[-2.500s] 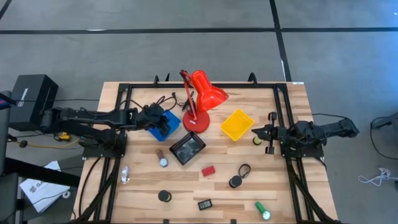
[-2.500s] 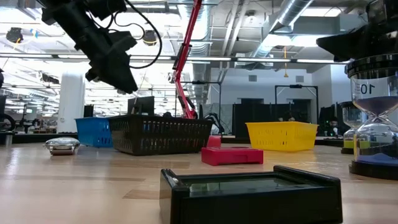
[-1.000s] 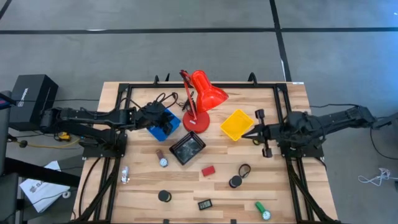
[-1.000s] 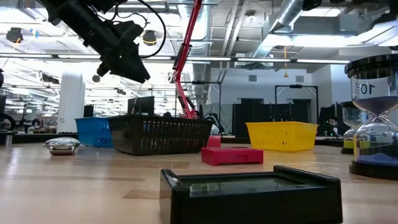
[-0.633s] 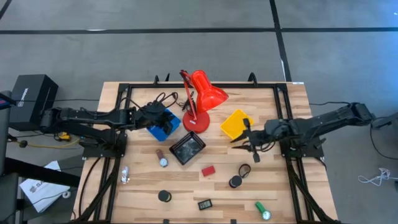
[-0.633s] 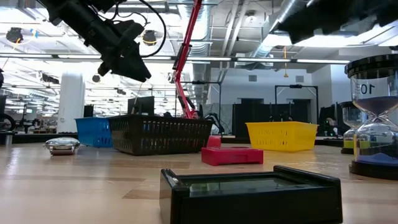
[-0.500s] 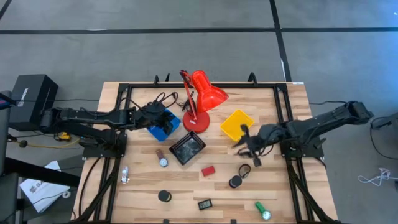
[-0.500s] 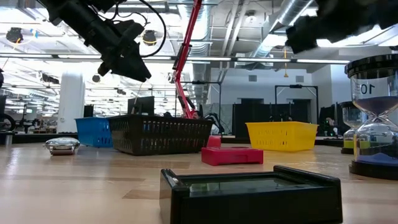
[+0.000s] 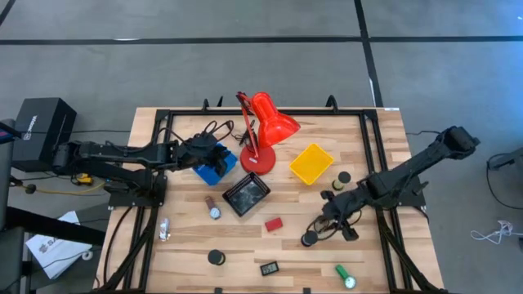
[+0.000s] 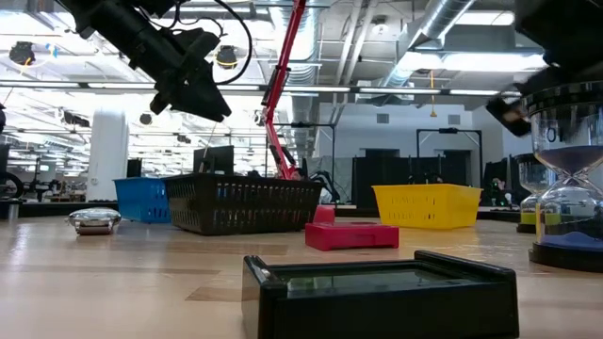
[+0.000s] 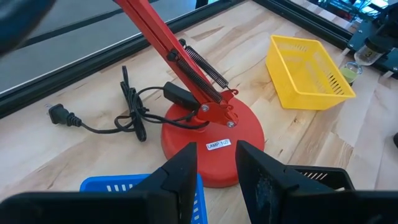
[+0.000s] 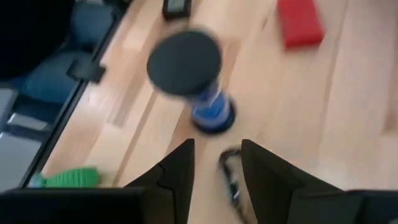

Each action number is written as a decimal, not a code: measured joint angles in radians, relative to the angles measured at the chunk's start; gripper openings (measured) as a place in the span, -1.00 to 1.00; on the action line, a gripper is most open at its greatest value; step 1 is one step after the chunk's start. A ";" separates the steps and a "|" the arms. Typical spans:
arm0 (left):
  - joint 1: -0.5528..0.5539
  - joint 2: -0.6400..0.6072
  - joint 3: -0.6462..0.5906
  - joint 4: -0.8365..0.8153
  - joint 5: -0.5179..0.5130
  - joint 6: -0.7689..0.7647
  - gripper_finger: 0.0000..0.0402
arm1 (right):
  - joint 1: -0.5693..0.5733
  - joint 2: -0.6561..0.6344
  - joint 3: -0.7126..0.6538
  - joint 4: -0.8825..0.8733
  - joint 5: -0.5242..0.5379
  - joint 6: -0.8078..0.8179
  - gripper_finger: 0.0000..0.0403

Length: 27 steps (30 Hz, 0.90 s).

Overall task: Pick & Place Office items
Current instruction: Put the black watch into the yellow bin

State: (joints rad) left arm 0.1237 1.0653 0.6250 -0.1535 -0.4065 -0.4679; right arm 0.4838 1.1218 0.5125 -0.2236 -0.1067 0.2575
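Right end effector (image 12: 217, 146) is stretched out over the wooden worktop (image 9: 188, 237), well in front of the big red desk lamp (image 9: 259, 159), on the right arm's side. Its fingers are seen spread apart, with nothing gripped. The small black metal loop (image 12: 229, 177), which looks like a carabiner, lies flat on the wood right under the gap between them. Just beside it stands a small hourglass with black round caps and blue sand (image 12: 185, 62).

The loop is judged the likely pick target.
- Handling: light, stiff, thin, low-lying; likely to slide on the wood when pinched.
- Hold: best taken across one long side of the ring, fingers low to the worktop, kept off the hourglass, which looks top-heavy, easily tipped and fragile.

A flat red block (image 12: 300, 25) is further toward the lamp. A green plastic cylinder (image 12: 65, 177) is at the front edge, furthest from the lamp.

Left end effector (image 11: 216, 149) is held above the blue mesh tray (image 9: 204, 173) just left of the lamp base. Its fingers are slightly parted and nothing is seen between them.
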 joint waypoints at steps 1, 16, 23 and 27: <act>0.000 0.000 0.000 0.001 0.000 0.000 -0.48 | 0.016 0.012 0.000 -0.008 0.000 0.018 -0.40; -0.002 0.000 0.000 0.009 0.000 0.000 -0.47 | 0.034 0.158 0.001 -0.079 0.079 -0.104 -0.39; -0.001 0.000 0.000 0.022 0.000 0.000 -0.47 | 0.032 0.224 0.001 -0.151 0.079 -0.124 -0.39; -0.002 0.000 0.000 0.024 0.000 0.000 -0.47 | 0.031 0.259 0.004 -0.138 0.071 -0.153 -0.39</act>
State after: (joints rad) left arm 0.1221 1.0653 0.6250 -0.1299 -0.4068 -0.4683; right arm 0.5152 1.3810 0.5167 -0.3618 -0.0355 0.1044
